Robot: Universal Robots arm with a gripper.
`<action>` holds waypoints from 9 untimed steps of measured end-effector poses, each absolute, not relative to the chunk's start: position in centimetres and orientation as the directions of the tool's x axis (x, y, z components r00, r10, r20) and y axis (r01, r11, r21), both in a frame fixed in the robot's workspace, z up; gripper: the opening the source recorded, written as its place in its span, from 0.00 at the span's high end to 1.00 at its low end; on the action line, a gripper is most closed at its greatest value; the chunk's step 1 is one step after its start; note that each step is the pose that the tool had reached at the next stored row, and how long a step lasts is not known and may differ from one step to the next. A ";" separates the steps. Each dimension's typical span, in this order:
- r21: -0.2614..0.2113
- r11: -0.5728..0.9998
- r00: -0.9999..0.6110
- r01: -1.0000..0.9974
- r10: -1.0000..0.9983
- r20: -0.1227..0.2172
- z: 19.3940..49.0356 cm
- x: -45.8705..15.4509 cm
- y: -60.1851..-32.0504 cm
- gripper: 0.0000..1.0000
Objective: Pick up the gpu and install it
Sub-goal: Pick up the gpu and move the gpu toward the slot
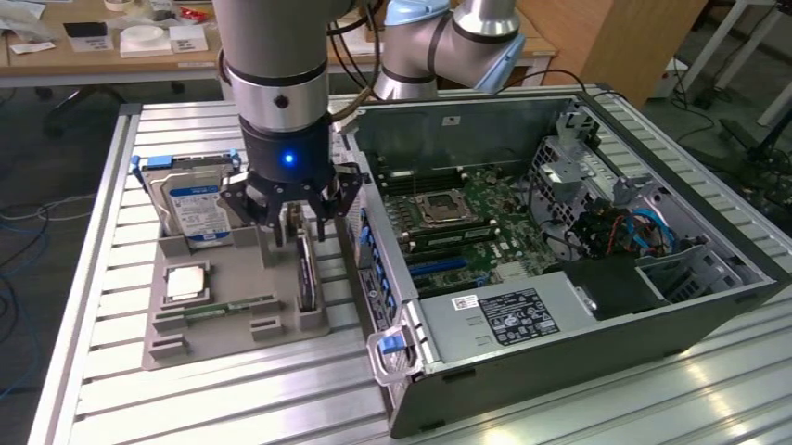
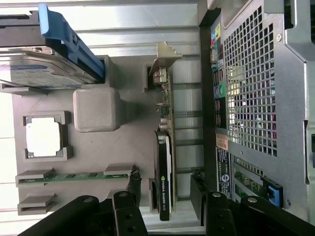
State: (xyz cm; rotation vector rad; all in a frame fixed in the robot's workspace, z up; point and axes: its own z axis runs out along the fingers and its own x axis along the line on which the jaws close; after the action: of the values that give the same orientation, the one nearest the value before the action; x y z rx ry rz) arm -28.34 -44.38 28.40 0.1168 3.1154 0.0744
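Note:
The gpu (image 1: 306, 275) is a thin black card standing on edge in a slot of the grey holder tray (image 1: 236, 326), with its silver end bracket (image 2: 164, 63) at one end. My gripper (image 1: 299, 230) hangs straight above it, open. In the wrist view the gpu (image 2: 165, 172) runs between my two black fingers (image 2: 134, 191), and a gap shows on each side of the card. My gripper (image 2: 165, 201) touches nothing.
The tray also holds a silver hard drive (image 1: 196, 206) in a blue frame, a CPU (image 1: 185, 281) and a green memory stick (image 1: 229, 307). An open computer case (image 1: 581, 306) lies close beside the tray, its motherboard (image 1: 452, 222) exposed. Part of my own arm (image 1: 446, 46) shows behind.

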 end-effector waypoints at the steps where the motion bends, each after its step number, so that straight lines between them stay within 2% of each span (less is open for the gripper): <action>1: 0.048 0.996 -0.997 0.074 0.075 -0.021 28.3 -28.3 -44.4 0.47; 9: 0.048 0.996 -0.997 0.074 0.075 -0.021 27.9 -28.3 -44.4 0.47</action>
State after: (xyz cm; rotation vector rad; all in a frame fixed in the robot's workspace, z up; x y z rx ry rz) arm -28.34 -44.38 27.90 0.1168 3.1156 0.0743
